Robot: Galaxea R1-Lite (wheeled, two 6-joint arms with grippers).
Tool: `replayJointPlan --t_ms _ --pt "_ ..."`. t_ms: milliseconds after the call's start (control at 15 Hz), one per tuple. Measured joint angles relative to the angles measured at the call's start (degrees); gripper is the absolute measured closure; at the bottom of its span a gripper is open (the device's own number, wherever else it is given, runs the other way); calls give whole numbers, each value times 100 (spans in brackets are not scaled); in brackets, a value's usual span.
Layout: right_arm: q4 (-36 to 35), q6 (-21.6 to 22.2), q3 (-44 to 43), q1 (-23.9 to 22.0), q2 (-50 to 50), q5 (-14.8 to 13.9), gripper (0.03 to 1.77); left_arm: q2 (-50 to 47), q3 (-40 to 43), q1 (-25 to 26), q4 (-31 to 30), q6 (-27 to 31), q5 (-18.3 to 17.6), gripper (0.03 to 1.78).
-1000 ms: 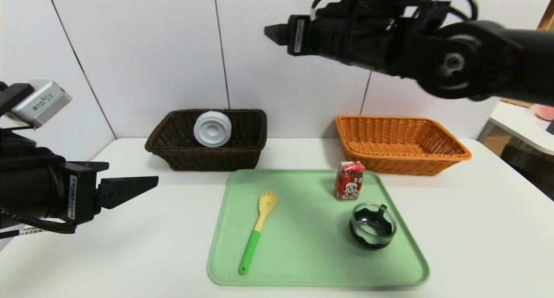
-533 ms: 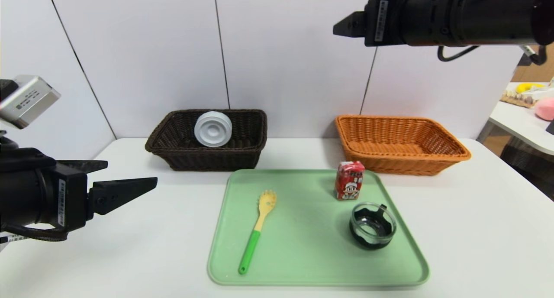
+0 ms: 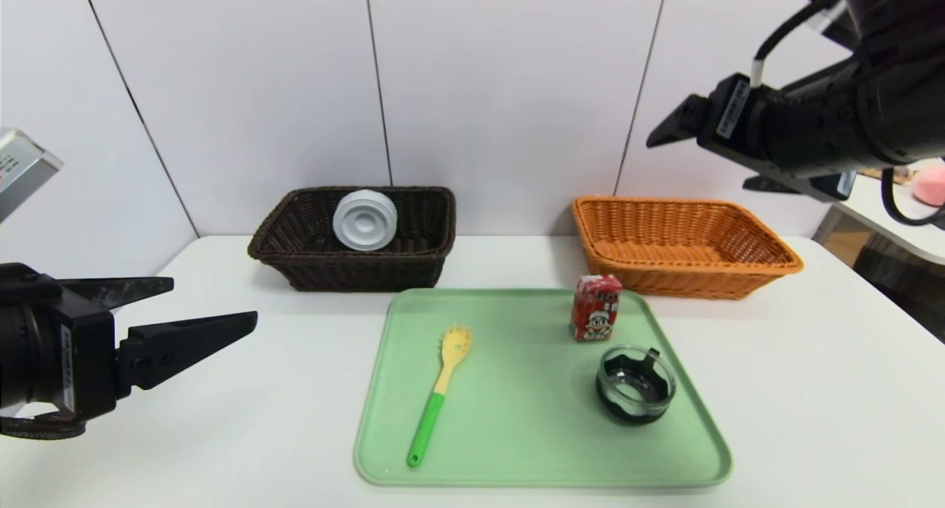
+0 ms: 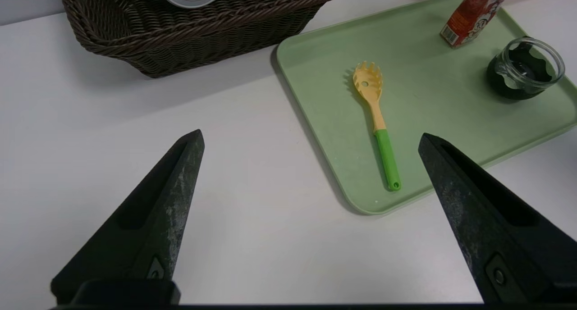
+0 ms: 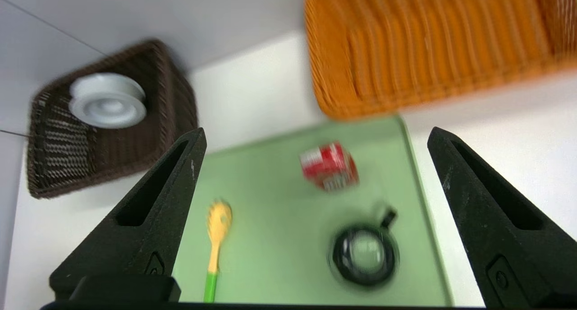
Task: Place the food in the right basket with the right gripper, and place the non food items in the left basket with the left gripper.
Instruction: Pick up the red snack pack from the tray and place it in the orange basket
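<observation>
Food first: the small red snack packet (image 3: 596, 308) with the cartoon face stands upright on the pale green plastic tray (image 3: 517, 434), at the corner nearest the orange-tan wicker basket (image 3: 683, 244), which holds nothing that you can see. That half of your job is not yet done.

On the non-food side, one of three is finished, by the look of it: the white round plastic container (image 3: 365, 220) leans inside the dark brown wicker basket (image 3: 354, 236). The yellow spaghetti fork with the green handle (image 3: 438, 393) lies flat on the tray, and the small clear glass cup with black trim (image 3: 636, 383) sits just in front of the packet, close but apart from it.

Your left gripper (image 4: 311, 143) hovers high over the white counter (image 3: 812, 390), left of the tray, jaws spread wide and holding nothing. Your right gripper (image 5: 315, 139) hangs high over the tray and the orange-tan basket, jaws likewise released and empty.

So you have three picks left: packet, fork, cup.
</observation>
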Motion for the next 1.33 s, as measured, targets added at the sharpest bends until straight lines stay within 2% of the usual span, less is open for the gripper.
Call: replayJointPlan --t_ms 133,267,400,467,600,800,933,1133,1333 --pt "372 389 539 -93 -118 185 11 -68 17 -48 7 0 4 12" --pt "461 763 863 -173 -140 240 11 -151 78 -59 13 2 6 12" --pt "521 1484 808 -252 27 302 11 -250 207 -61 11 2 9 12" --pt "629 1886 670 -294 149 446 11 -302 286 -59 9 2 9 12" --pt "937 2640 190 -346 400 987 11 -385 404 -55 5 2 6 12" --pt "1193 3517 -514 -446 788 1777 11 -482 502 -55 5 0 9 12" --pt "1207 3666 -652 -451 940 1891 11 -518 519 -55 2 2 9 12" --pt "1207 3488 -656 -357 1030 1797 11 -510 522 -55 -2 9 0 12" --pt "1189 3055 -685 -204 1093 1431 11 -452 549 -55 -26 2 -22 12"
